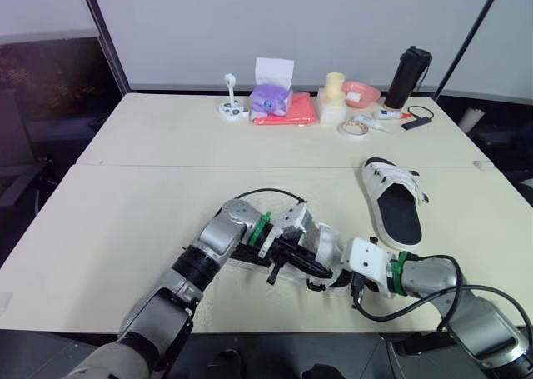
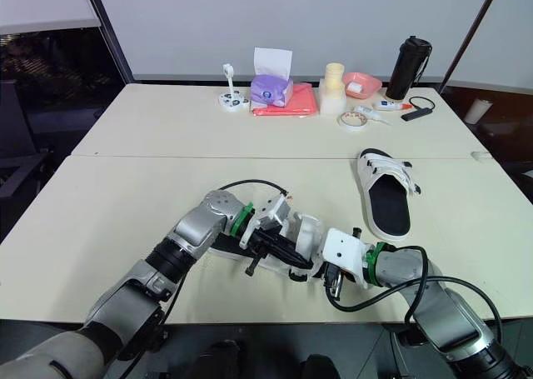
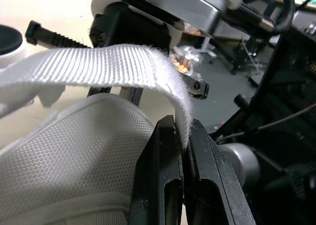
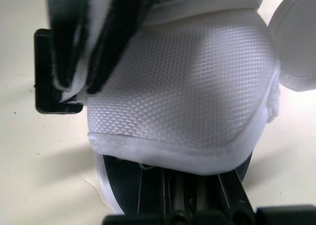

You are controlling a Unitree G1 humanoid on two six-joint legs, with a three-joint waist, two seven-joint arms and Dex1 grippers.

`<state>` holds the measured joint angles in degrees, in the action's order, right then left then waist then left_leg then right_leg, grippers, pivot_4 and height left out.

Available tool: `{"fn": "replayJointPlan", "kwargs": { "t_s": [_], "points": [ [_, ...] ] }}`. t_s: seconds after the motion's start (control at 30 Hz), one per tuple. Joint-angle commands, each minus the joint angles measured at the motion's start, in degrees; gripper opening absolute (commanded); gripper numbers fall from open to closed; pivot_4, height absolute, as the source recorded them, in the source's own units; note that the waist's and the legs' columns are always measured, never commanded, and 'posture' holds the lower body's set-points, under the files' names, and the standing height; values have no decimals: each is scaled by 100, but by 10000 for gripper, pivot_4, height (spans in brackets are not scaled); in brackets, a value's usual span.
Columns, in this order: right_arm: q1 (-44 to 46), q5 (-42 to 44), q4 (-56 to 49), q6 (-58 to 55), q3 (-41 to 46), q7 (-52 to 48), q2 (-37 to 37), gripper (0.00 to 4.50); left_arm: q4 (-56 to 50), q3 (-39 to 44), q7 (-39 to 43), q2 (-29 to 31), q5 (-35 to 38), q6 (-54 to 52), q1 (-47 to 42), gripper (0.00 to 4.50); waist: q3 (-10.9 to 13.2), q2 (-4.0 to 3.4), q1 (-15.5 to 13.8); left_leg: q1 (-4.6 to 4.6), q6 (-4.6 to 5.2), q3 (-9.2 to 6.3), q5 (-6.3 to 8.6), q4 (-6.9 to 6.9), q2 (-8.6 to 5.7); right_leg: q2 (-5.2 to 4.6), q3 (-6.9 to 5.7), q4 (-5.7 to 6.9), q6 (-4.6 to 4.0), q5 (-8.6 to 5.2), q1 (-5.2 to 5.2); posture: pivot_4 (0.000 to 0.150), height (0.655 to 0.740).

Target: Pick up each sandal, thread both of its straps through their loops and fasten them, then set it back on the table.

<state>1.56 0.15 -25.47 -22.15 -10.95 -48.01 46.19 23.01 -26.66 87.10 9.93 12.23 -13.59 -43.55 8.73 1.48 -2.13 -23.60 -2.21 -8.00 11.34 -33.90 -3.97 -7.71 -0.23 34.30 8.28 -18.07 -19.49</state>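
White sandal strap (image 3: 98,67) is pinched between the closed left fingers (image 3: 159,185), while the purple box (image 1: 271,101) holds a white tissue (image 1: 274,69)

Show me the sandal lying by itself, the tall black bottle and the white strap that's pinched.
sandal (image 1: 398,216), left eye view: on its black insole.
black bottle (image 1: 408,77), left eye view: middle of its body.
strap (image 3: 98,67), left wrist view: on the ribbed white webbing.

Likely a lab or office test room: plain pale tables (image 1: 108,221), white wall panels (image 1: 333,21), with tissues (image 1: 271,100), tape (image 1: 353,128) and a flask (image 1: 408,77) at twelve o'clock.
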Motion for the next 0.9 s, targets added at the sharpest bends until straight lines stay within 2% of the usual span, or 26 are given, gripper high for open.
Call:
{"fn": "replayJointPlan", "kwargs": {
  "t_s": [0.03, 0.33, 0.47, 0.9],
  "points": [
    [-319, -246, 457, -358, -439, -44, 22, 0, 48, -268, 34, -14, -274, 224, 34, 764, -3, 2, -1, 0, 0, 0, 0, 0, 0, 0, 0, 0, 0, 0, 0, 1500, 7400],
    [-295, -254, 486, -337, -451, -33, 15, 0, -107, -390, 146, 97, -327, 629, 224, 764, -4, 0, 1, 0, 0, 0, 0, 0, 0, -1, 0, -1, 0, 0, 1, 1500, 7400],
    [-324, -242, 458, -347, -443, -39, 31, 0, -28, -288, 158, 126, -343, 1170, 292, 764, -4, -1, 1, 0, 0, -1, 0, 0, 0, -1, 0, 0, 0, 0, 1, 1500, 7400],
    [-298, -253, 495, -332, -479, -48, 14, 0, -151, -431, 315, 353, -436, 1539, 482, 764, -4, -2, 3, 0, 1, -2, 0, 0, 0, 0, 0, 0, 0, 0, 1, 1500, 7400]
  ]
}}
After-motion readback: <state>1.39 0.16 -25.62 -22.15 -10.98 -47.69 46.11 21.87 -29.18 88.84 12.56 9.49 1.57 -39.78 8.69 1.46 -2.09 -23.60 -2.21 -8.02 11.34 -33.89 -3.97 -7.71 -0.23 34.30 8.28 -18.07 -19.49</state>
